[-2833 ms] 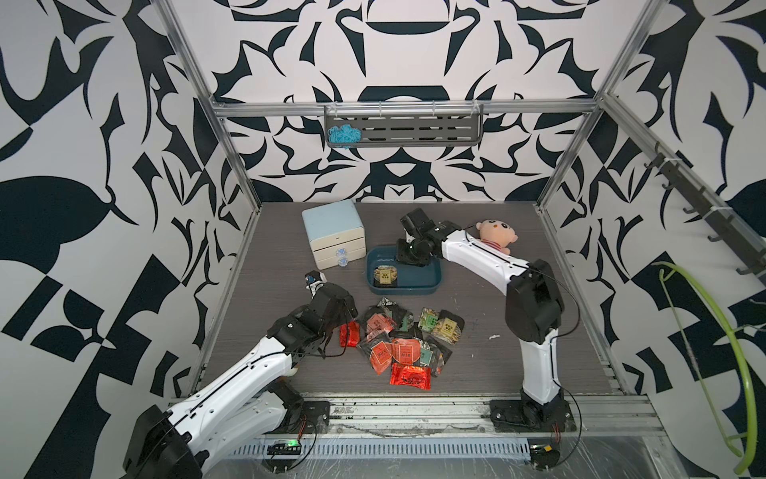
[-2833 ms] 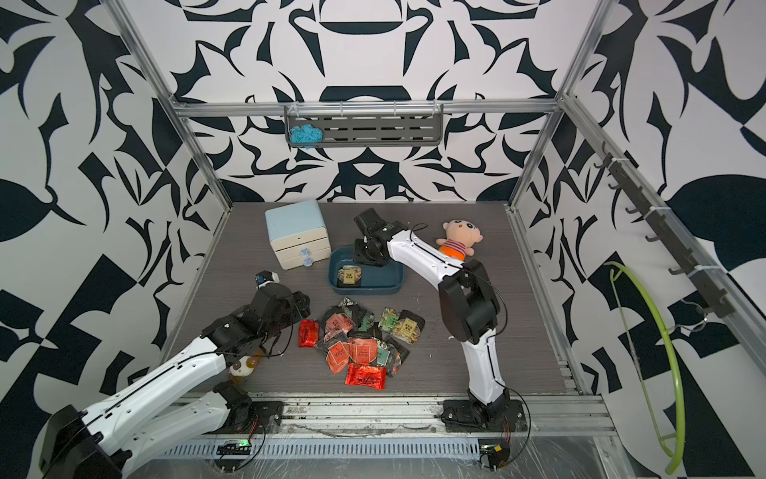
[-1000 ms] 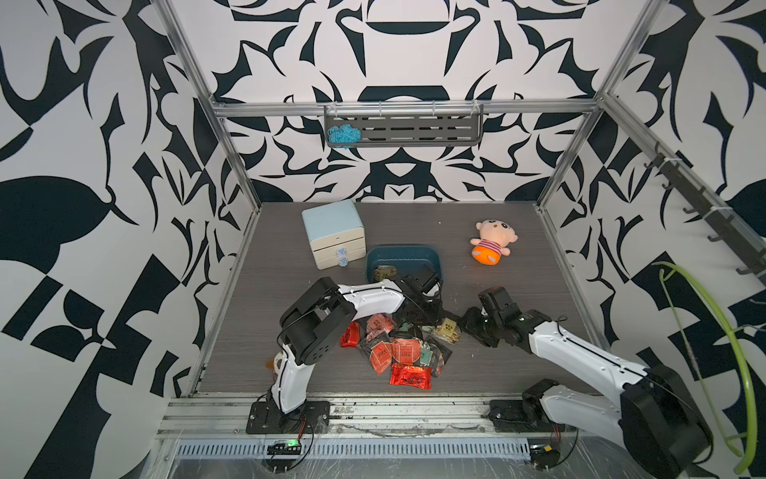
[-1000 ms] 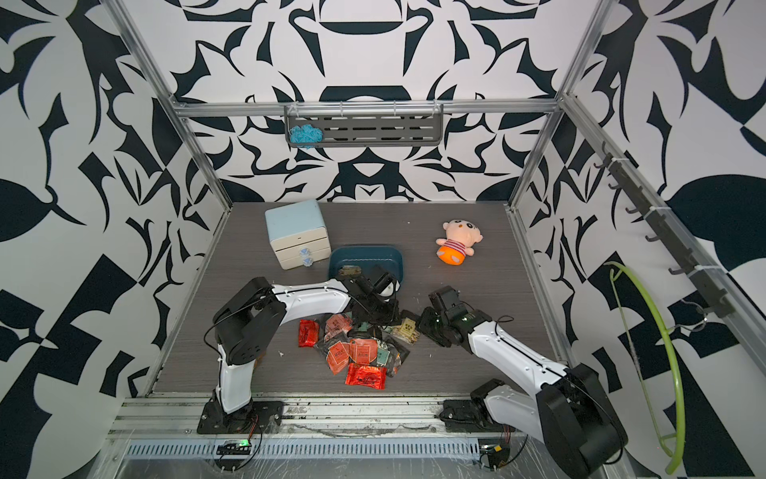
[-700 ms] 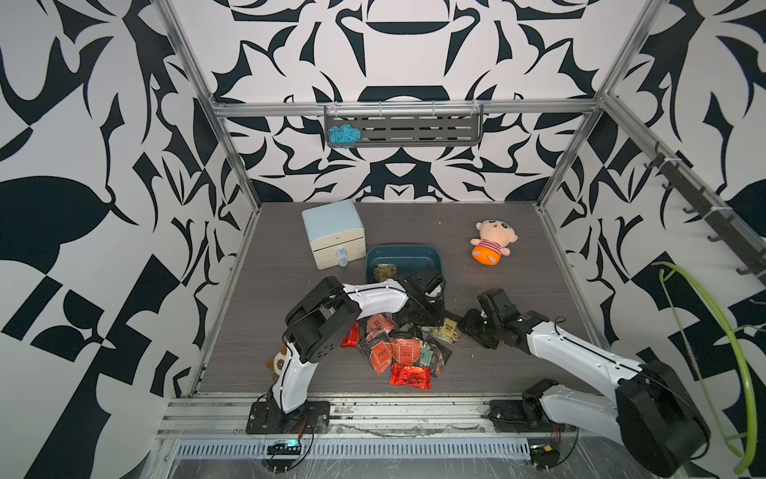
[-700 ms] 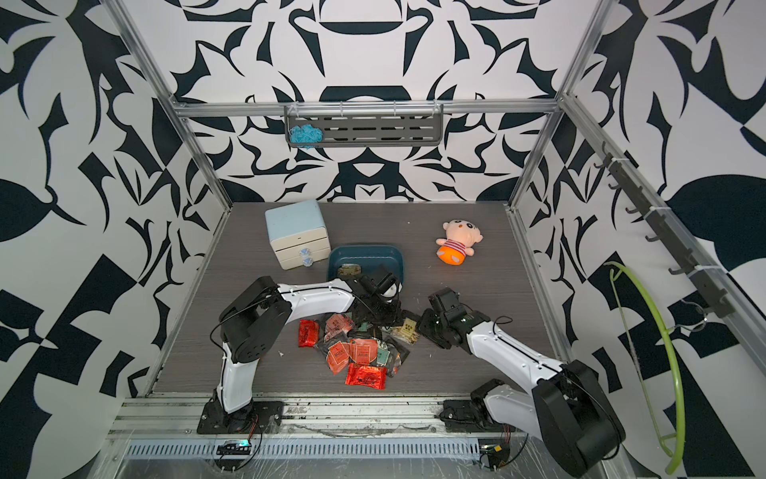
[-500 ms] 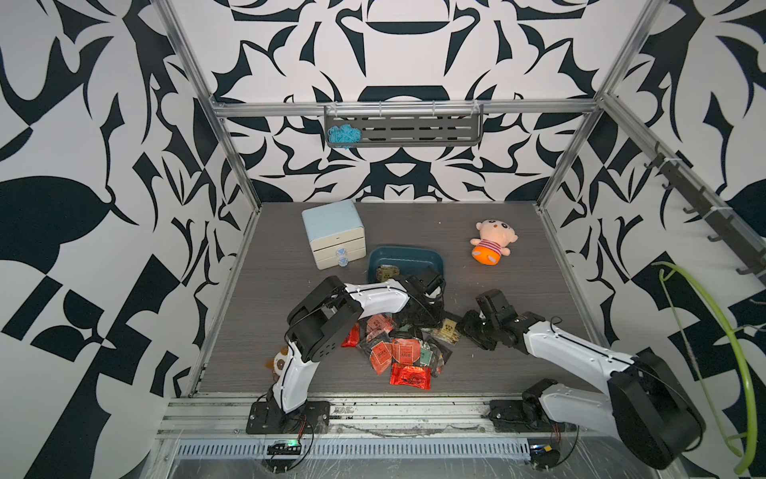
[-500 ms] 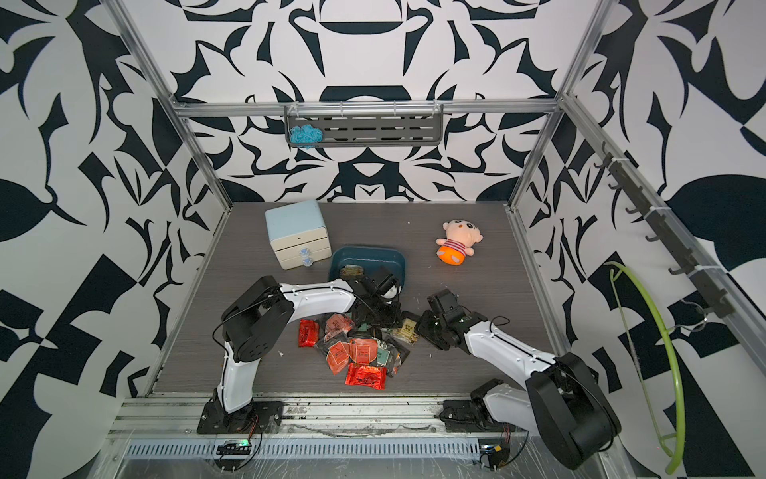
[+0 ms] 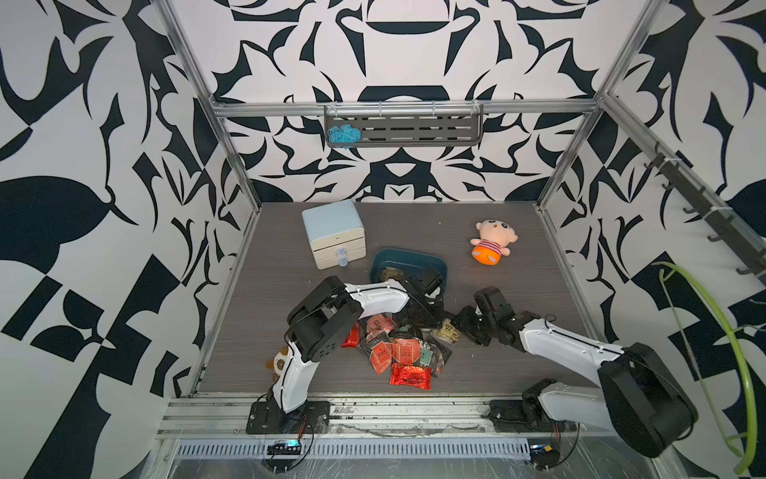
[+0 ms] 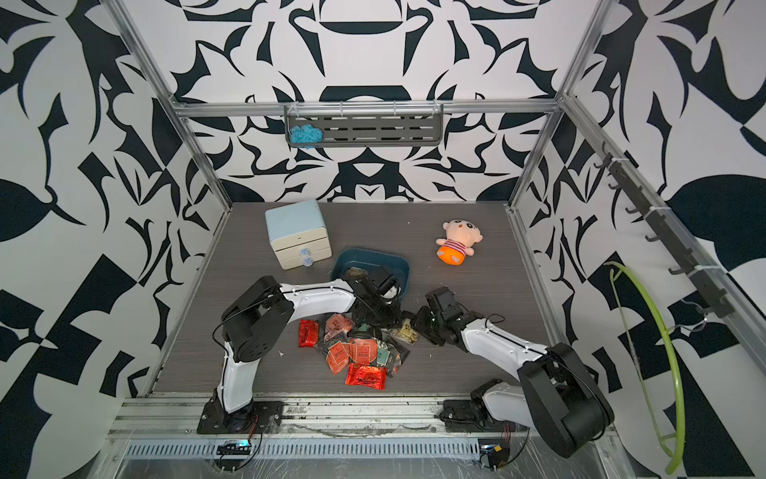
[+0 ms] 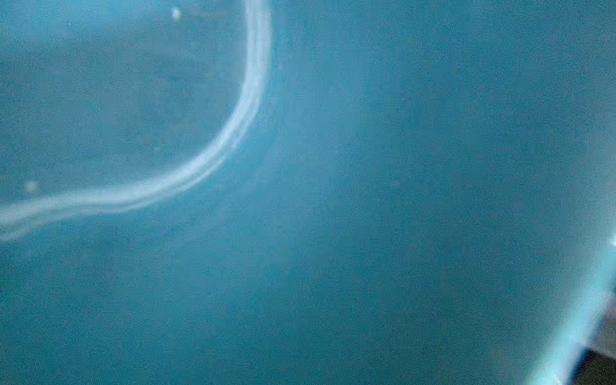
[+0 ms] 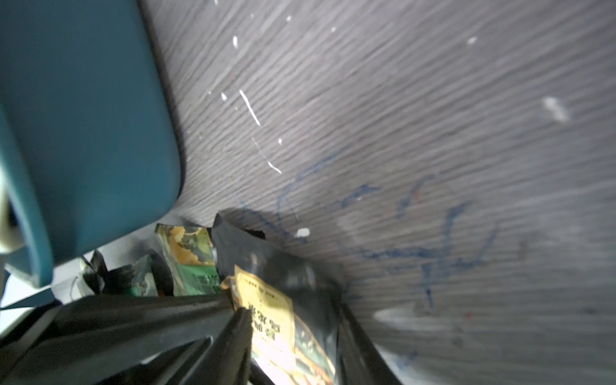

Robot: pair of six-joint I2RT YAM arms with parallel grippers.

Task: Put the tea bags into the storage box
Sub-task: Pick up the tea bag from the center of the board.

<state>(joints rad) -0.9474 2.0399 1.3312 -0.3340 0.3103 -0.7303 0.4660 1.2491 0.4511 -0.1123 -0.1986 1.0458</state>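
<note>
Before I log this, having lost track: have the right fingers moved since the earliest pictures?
Yes. The right fingers left the storage box, away from the plush doll, frontward to the right edge of the tea bags.

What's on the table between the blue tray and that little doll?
Nothing: in both top views, only bare grey table lies between the storage box and the doll.

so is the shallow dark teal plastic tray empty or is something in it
Not empty: both top views show a labelled foil sachet lying in the teal tray; the left arm hides the rest.
</note>
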